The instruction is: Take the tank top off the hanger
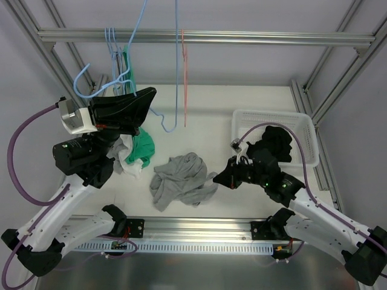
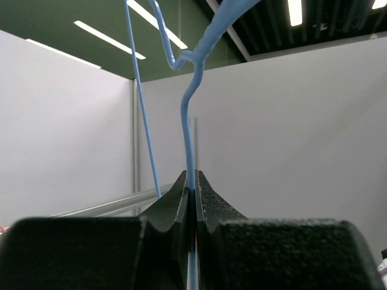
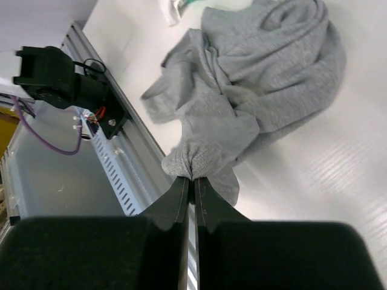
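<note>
Tank top [image 1: 181, 181], soft grey knit, lies crumpled on the white surface [image 1: 205, 121], its edge pinched in the closed right end effector [image 3: 191, 183]; the left end effector [image 2: 191, 184] clamps the thin, curved blue hanger [image 2: 188, 133]

White basket [image 1: 273, 113] at right edge of surface [image 1: 211, 109], black cloth [image 1: 279, 144] inside. Green and white clothes [image 1: 143, 147] heaped near left edge. Pink hanger [image 1: 184, 84] hangs by far edge.

Your left arm [image 1: 53, 209] and right arm [image 1: 326, 220] show white links with black joints. A purple cable [image 1: 10, 154] runs along each. Fingers [image 2: 175, 208] are matte black and grained. A green light [image 1: 266, 180] shows at the right wrist.
</note>
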Controlling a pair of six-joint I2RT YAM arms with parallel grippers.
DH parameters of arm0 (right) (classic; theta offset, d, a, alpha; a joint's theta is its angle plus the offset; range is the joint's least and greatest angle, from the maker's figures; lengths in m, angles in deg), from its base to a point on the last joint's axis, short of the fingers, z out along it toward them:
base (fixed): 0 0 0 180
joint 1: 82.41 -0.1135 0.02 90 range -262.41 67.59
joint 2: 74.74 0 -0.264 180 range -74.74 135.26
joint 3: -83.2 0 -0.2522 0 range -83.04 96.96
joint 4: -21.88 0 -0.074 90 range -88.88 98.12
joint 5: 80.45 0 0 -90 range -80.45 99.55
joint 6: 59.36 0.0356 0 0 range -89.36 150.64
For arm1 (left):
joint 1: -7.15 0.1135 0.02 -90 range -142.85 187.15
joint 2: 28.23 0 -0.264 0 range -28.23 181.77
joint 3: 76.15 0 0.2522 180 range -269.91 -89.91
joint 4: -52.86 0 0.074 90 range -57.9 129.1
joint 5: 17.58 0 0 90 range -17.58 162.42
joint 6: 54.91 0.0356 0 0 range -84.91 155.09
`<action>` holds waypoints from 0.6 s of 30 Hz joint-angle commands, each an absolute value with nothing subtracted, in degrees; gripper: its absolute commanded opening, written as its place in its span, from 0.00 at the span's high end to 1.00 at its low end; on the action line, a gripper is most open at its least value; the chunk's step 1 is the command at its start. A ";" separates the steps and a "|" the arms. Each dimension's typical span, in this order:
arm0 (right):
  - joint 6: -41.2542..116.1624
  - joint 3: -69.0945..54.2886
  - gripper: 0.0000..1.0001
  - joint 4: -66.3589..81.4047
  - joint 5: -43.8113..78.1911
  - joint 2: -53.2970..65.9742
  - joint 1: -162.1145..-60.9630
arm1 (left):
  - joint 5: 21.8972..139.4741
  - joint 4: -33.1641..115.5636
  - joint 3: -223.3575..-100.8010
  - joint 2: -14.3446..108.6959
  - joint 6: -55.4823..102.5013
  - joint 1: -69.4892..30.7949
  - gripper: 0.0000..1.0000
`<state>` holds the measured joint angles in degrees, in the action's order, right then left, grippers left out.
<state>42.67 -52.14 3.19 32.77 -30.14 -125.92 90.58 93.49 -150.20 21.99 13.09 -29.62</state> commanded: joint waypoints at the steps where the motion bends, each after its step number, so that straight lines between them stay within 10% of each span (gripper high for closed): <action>1: 42.94 -52.80 1.00 7.33 28.98 -30.09 -126.53 | 88.16 87.92 -151.69 17.32 18.82 -30.11 1.00; 13: 40.57 -48.41 0.97 12.59 27.13 -13.49 -132.51 | 64.70 42.46 -146.43 2.28 18.31 -30.03 1.00; 18: 41.01 -48.50 0.51 14.97 25.55 -9.79 -133.12 | 61.88 28.56 -147.13 2.00 16.55 -30.03 1.00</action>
<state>41.73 -51.09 10.03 27.72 -10.38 -132.72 65.79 39.72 -146.95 1.83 17.96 -29.64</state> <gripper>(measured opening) 0.443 0.020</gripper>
